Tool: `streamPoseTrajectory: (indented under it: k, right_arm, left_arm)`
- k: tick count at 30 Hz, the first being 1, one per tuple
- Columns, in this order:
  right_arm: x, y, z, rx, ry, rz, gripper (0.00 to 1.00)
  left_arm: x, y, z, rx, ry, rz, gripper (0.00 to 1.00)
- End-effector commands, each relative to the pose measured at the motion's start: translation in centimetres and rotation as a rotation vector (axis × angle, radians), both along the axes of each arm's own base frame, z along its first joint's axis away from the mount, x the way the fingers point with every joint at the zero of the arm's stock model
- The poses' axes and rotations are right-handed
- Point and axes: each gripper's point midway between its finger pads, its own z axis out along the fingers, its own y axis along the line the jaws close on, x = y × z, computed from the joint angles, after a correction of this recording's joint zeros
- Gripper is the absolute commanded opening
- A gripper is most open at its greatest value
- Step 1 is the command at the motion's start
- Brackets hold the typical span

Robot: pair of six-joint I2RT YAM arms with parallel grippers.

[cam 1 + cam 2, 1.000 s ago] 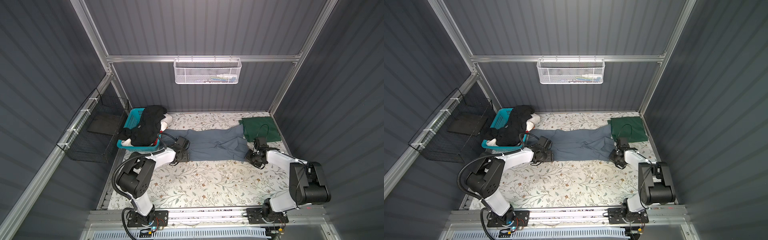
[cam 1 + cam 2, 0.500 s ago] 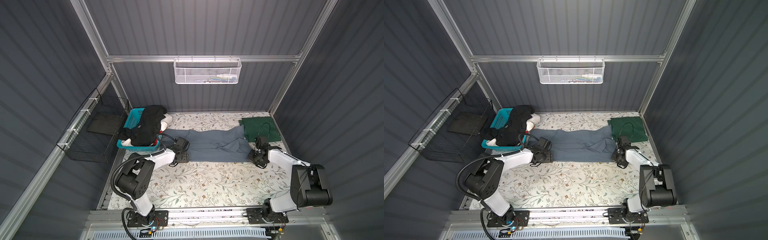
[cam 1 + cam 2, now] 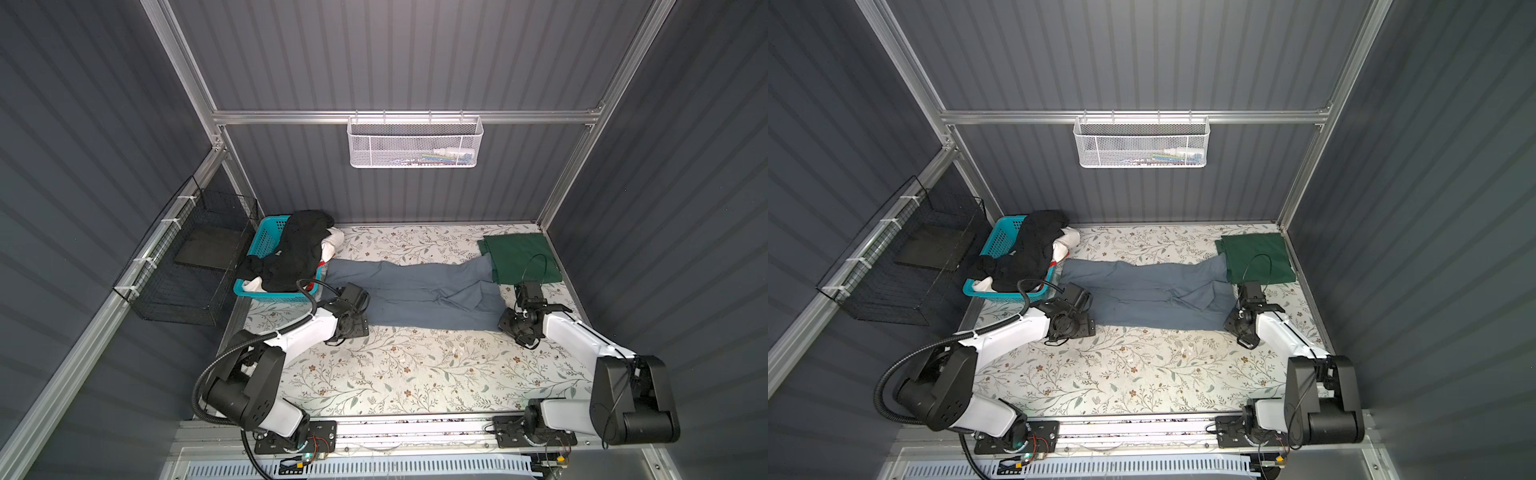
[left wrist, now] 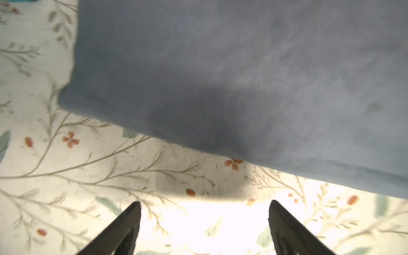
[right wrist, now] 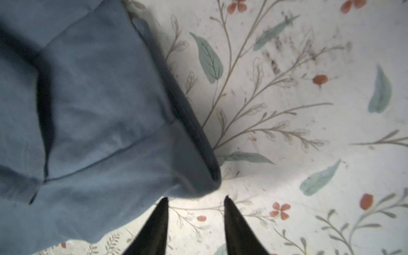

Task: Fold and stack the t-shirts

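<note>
white shirt (image 3: 335,244) — mostly hidden under the black shirt (image 3: 300,249).

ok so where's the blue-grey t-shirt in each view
In a top view: blue-grey t-shirt lies mid-table, between turquoise basket and dark green t-shirt.
In a top view: same strip, mid-table.
Left wrist: its hemmed edge, ahead of the left gripper.
Right wrist: its corner, just ahead of the right gripper.
Shared landmark: floral table cover.

Robot lab cell: grey panel walls (image 3: 415,54), aluminium frame (image 3: 407,117), left arm (image 3: 299,334), right arm (image 3: 582,340) bolted to bench (image 3: 415,374).
</note>
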Motion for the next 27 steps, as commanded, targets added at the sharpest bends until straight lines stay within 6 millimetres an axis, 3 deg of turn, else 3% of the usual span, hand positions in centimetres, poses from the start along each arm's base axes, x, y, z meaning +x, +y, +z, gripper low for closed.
streamPoseTrajectory:
  k: [1,6,12,21,27]
  right_arm:
    - [-0.6,0.3,0.8,0.030,-0.004,-0.014,0.59]
    - [1.3,1.6,3.9,0.106,-0.106,-0.015,0.61]
    - [4.4,5.9,5.7,0.282,-0.193,0.053,0.59]
    - [8.3,10.5,3.5,0.322,-0.147,0.133,0.55]
    - [9.9,12.2,1.8,0.323,-0.111,0.166,0.37]
  left_arm:
    - [-0.1,0.1,1.6,-0.006,-0.017,0.014,0.97]
    - [1.9,-1.5,4.1,-0.057,-0.079,-0.024,1.00]
    - [4.1,-3.0,5.7,-0.087,-0.133,-0.043,1.00]
    - [5.2,-3.6,7.2,-0.096,-0.177,-0.067,1.00]
    - [4.9,-3.1,6.9,-0.079,-0.173,-0.058,1.00]
